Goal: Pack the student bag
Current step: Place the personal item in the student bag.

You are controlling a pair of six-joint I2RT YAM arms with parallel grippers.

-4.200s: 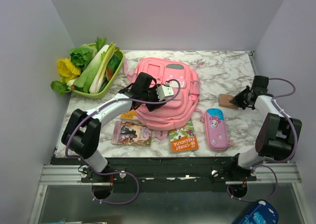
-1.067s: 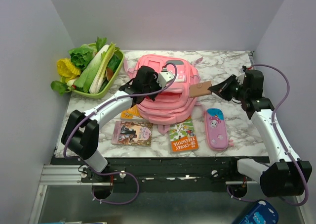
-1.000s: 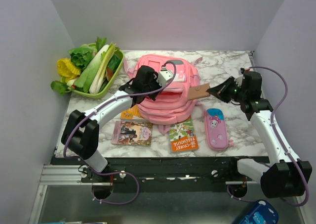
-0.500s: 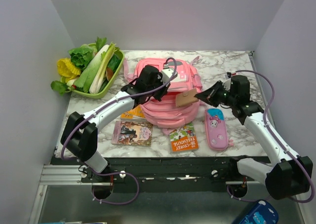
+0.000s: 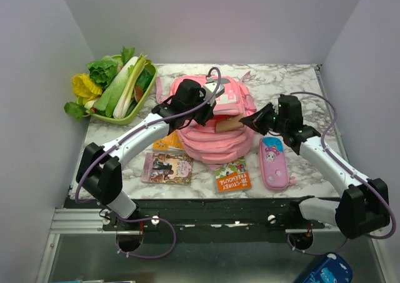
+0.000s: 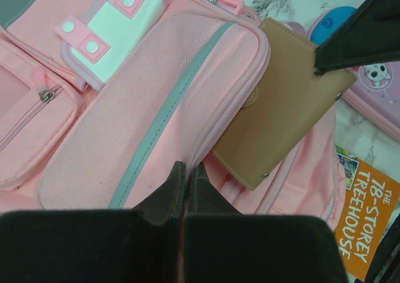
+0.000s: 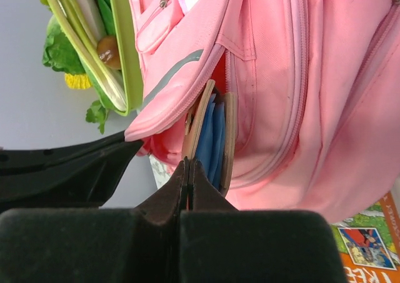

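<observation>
At mid-table: bag (image 5: 209, 139), front up, mouth tugged open. Left end effector (image 6: 185, 177) clamped fully shut on the front flap's zip edge, lifting it. Right end effector (image 7: 187, 170) pinched shut on a corner of the wallet (image 6: 281, 102), with the far edge already tucked under the raised flap.

To do this well:
- Hold the flap high and steady to keep the slot wide.
- Keep the wallet flat and in line with the opening, not skewed.
- Push along the slot until mostly hidden, minding the zip teeth – a likely snag.
- Release only once seated; otherwise apt to slide back out toward the pencil case (image 5: 273, 162).

Against four seconds back: then parked near the right side of the table (image 5: 294, 86), wallet low beside it – now swung across to the bag. Flap also pulled up higher than before, and fabric more bunched.
</observation>
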